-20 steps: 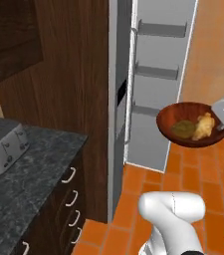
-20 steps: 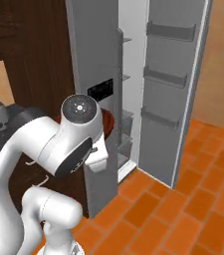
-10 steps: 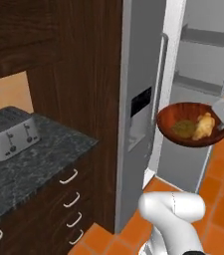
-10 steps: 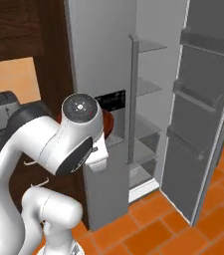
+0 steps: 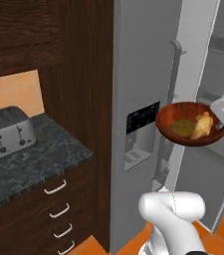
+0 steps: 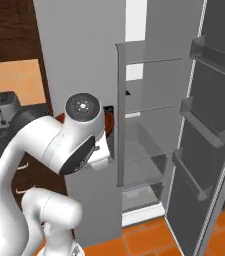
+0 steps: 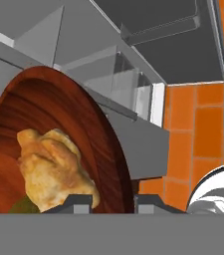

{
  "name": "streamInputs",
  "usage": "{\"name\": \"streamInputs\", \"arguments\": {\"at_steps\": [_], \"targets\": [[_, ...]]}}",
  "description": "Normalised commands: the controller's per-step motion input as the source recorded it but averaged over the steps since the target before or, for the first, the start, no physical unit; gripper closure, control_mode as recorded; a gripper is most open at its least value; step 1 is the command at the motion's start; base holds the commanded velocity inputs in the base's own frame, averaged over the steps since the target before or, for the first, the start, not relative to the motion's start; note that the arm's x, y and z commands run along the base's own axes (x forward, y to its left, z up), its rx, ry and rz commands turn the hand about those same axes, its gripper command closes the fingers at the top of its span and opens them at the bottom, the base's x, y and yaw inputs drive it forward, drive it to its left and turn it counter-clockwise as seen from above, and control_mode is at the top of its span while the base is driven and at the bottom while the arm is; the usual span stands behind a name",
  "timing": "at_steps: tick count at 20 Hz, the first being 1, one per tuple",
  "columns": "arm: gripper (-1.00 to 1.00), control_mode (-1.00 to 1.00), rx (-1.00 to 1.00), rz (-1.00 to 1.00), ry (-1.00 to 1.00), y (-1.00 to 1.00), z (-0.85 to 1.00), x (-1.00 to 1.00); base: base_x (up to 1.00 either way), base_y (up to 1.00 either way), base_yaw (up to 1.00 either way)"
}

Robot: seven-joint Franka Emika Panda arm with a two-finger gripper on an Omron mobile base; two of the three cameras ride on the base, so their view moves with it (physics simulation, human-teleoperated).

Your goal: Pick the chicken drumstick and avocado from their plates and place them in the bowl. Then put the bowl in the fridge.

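Because the bowl is stiff, glossy wood, it is clamped at its rim by the gripper (loose drumstick and avocado could roll).

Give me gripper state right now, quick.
Gripper: shut on the rim of the bowl, which carries the chicken drumstick and the avocado in front of the fridge.

I found the fridge standing open at centre frame, its shelves bare; its closed left door blocked the bowl.
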Motion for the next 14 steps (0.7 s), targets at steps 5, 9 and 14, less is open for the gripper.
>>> {"name": "streamInputs", "arguments": {"at_steps": [5, 9, 14], "targets": [[1.00, 1.00, 0.00, 0.00, 0.00, 0.00, 0.00, 0.00, 0.01, -0.78, 0.05], [1.00, 1.00, 0.00, 0.00, 0.00, 0.00, 0.00, 0.00, 0.48, -0.74, 0.00], [1.00, 1.00, 0.00, 0.00, 0.00, 0.00, 0.00, 0.00, 0.93, -0.16, 0.00]]}}
